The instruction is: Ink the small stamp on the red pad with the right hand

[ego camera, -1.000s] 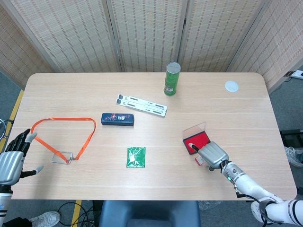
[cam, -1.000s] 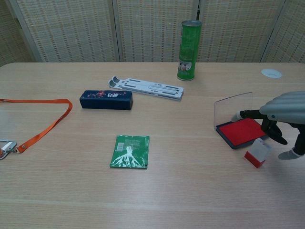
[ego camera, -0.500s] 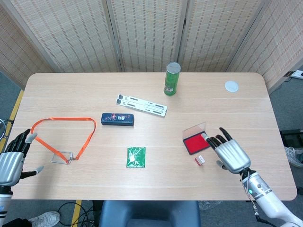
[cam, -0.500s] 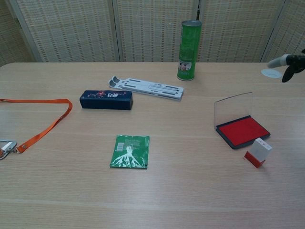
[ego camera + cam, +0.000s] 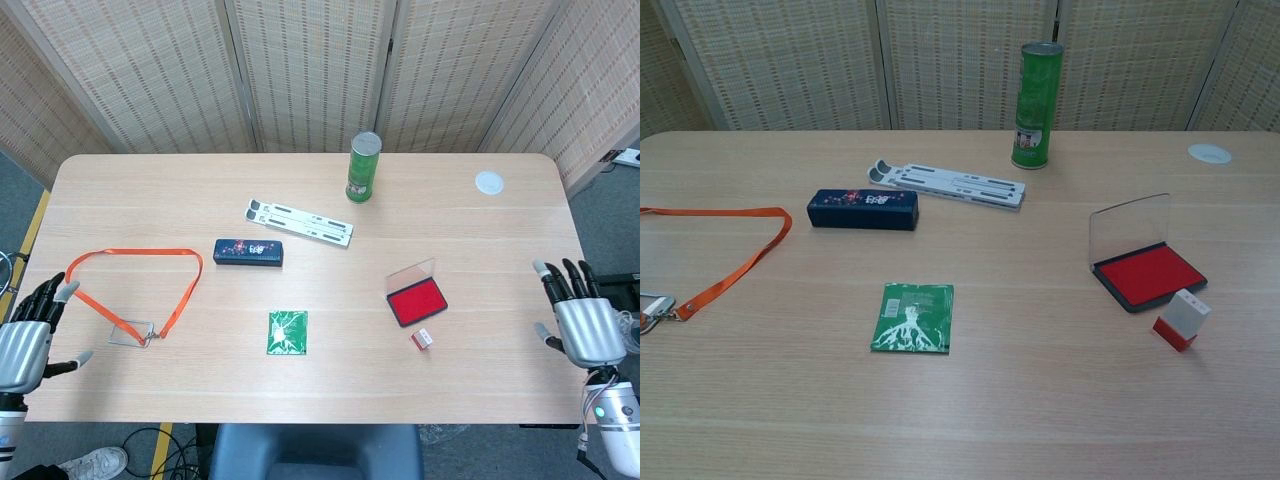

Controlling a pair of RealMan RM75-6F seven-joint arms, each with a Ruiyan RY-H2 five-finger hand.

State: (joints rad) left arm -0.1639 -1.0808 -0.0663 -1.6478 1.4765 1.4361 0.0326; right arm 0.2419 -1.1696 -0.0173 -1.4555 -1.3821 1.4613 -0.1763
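Note:
The small stamp (image 5: 422, 339) (image 5: 1181, 319), white with a red base, lies tilted on the table just in front of the red ink pad (image 5: 416, 302) (image 5: 1149, 275). The pad's clear lid stands open at its far side. My right hand (image 5: 581, 322) hangs open off the table's right edge, well clear of stamp and pad, holding nothing. Beyond the table's left front corner my left hand (image 5: 25, 340) is open too. The chest view shows neither hand.
A green packet (image 5: 287, 332) lies front centre. A dark blue case (image 5: 248, 253), a white folding stand (image 5: 299, 222) and a green can (image 5: 364, 167) sit further back. An orange lanyard (image 5: 130, 285) with a badge is at the left. A white disc (image 5: 489, 181) is back right.
My right hand has pulled away from the pad and stamp, moving right and off the table edge. The stamp stays lying beside the pad. The left hand has not moved.

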